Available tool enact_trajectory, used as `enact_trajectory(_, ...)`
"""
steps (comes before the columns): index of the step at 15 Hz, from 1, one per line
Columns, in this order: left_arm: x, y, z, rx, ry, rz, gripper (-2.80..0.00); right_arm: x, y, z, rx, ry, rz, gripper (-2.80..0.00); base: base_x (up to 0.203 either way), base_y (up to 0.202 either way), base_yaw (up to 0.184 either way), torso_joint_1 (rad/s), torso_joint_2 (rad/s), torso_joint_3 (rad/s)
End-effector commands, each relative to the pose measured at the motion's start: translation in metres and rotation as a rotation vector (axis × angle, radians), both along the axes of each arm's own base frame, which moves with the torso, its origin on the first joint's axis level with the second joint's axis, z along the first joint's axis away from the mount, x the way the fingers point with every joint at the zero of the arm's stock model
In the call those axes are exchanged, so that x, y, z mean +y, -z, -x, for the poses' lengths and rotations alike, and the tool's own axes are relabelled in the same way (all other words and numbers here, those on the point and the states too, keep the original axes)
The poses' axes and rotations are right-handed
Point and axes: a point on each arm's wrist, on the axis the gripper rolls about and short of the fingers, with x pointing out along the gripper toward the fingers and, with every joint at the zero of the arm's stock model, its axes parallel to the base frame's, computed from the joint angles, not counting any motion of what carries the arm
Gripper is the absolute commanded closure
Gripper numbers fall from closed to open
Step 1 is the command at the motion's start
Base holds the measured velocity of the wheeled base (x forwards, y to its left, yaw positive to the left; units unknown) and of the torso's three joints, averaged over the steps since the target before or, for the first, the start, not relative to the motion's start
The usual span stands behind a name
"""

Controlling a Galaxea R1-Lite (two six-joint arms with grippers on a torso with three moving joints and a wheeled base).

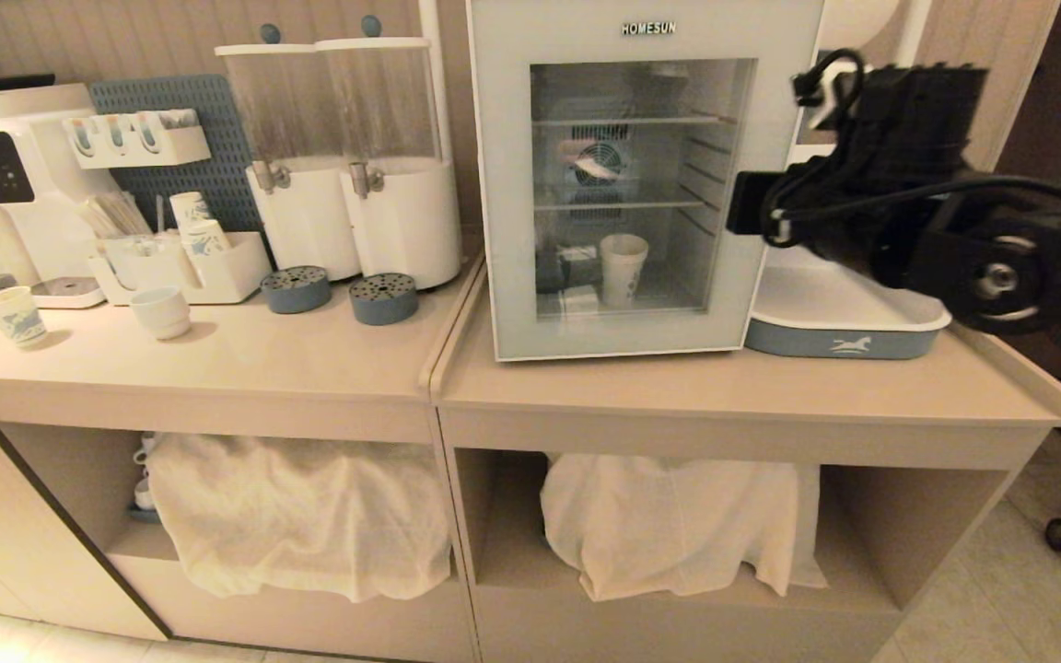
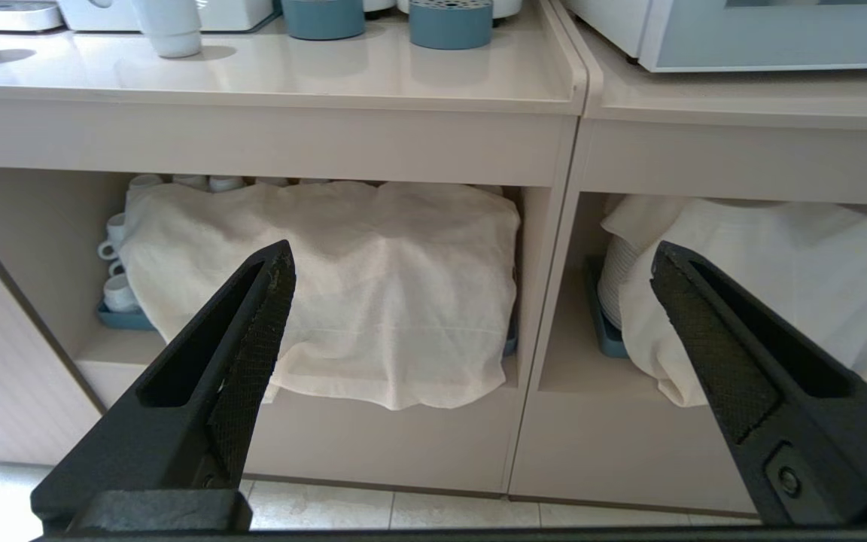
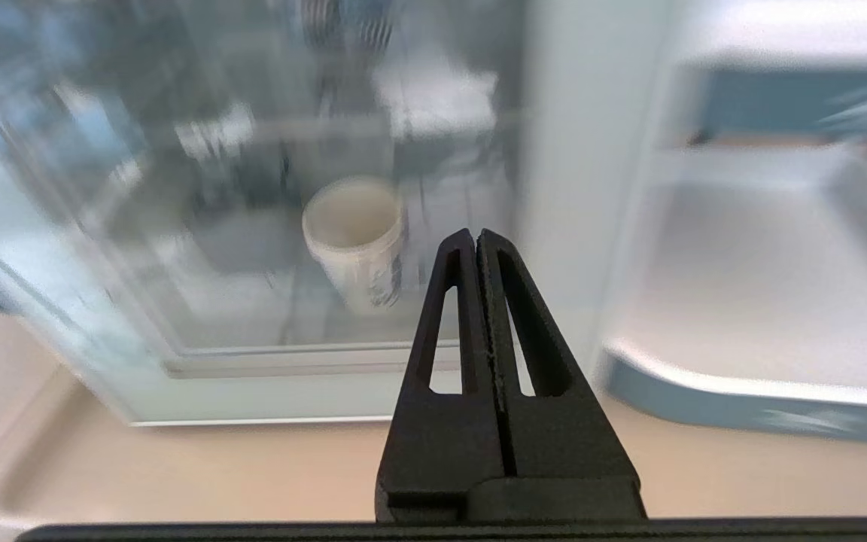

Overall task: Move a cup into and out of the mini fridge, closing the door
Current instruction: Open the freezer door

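One cup stands upright on the floor of the fridge, behind the glass of the door, which sits flush against the box. Two wire shelf levels show inside. The right gripper hangs in front of the door's lower right part, its jaws clenched together on nothing, apart from the glass. The left gripper is parked low before the open cabinet shelves, jaws spread wide and holding nothing. On the counter left of the fridge stand two clear dispensers, two blue round drip bases, one patterned paper cup and one squat white cup. One blue-rimmed tray lies just right of the fridge. Two white cloths drape the lower shelves.
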Motion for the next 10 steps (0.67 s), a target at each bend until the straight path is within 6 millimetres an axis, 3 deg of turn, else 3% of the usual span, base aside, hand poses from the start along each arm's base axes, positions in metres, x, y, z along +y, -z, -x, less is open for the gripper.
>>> enact_trajectory(1,0.000,0.005,-0.001,0.017,-0.002,0.001,-2.80,-0.045,-0.062,0.082,-0.149,0.037,-0.074,0.00,0.000,0.000,0.000,0.000,0.00,0.000)
enact_trajectory(3,0.000,0.005,-0.002,0.018,-0.001,0.002,-2.80,-0.074,-0.087,0.144,-0.192,0.065,-0.133,0.00,0.000,0.000,0.000,0.000,0.00,0.000)
enact_trajectory(5,0.000,0.005,-0.001,0.017,-0.001,0.005,-2.80,-0.098,-0.098,0.206,-0.206,0.120,-0.195,0.00,0.000,0.000,0.000,0.000,0.00,0.000)
enact_trajectory(8,0.000,0.005,-0.001,0.018,-0.001,0.005,-2.80,-0.131,-0.092,0.282,-0.222,0.281,-0.257,0.00,0.000,0.000,0.000,0.000,0.00,0.000)
enact_trajectory(10,0.000,0.005,-0.001,0.017,-0.001,0.005,-2.80,-0.142,-0.075,0.328,-0.218,0.330,-0.299,0.00,0.000,0.000,0.000,0.000,0.00,0.000)
